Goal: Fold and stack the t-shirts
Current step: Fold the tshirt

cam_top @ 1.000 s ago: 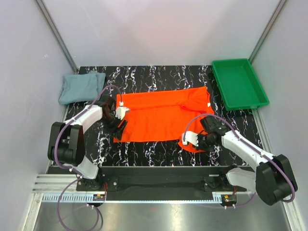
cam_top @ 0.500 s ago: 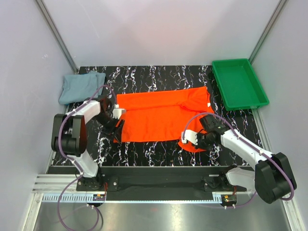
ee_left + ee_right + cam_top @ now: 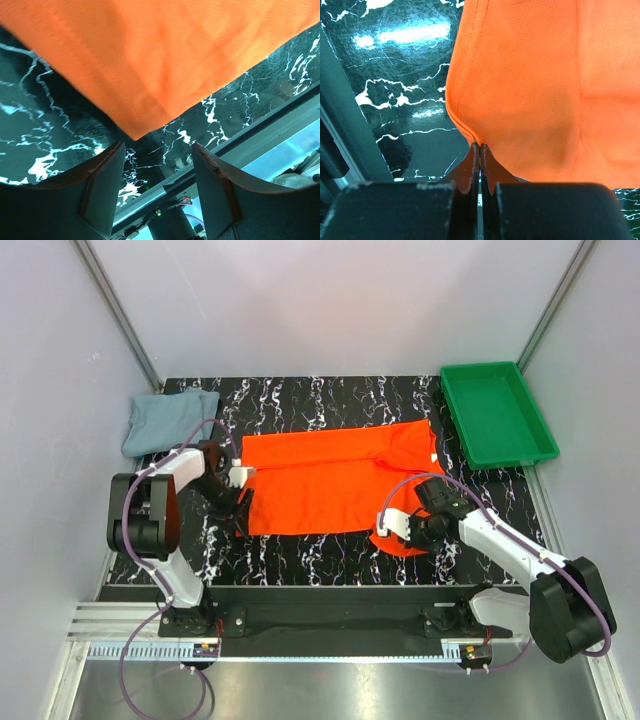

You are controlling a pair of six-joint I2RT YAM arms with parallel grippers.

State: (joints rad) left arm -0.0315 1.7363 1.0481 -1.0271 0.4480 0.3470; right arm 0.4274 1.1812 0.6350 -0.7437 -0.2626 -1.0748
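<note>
The orange-red t-shirt (image 3: 335,480) lies spread across the middle of the black marble table (image 3: 300,400). The grey-blue t-shirt (image 3: 170,420) sits bunched at the back left corner. My left gripper (image 3: 240,502) stands open at the orange shirt's near left corner. In the left wrist view that corner (image 3: 132,131) points down just ahead of the gripper (image 3: 159,146), with only table between the fingers (image 3: 102,185). My right gripper (image 3: 392,529) is shut on the orange shirt's near right edge. The right wrist view shows the gripper (image 3: 480,146) pinching the hem (image 3: 462,125).
A green plastic tray (image 3: 497,412) stands at the back right corner, partly off the table's edge. Grey walls close in the left, back and right sides. The black rail (image 3: 330,600) carrying the arm bases runs along the near edge.
My left gripper has barely moved and stays at the orange shirt's near left corner. The right gripper has barely moved, still gripping the hem.
</note>
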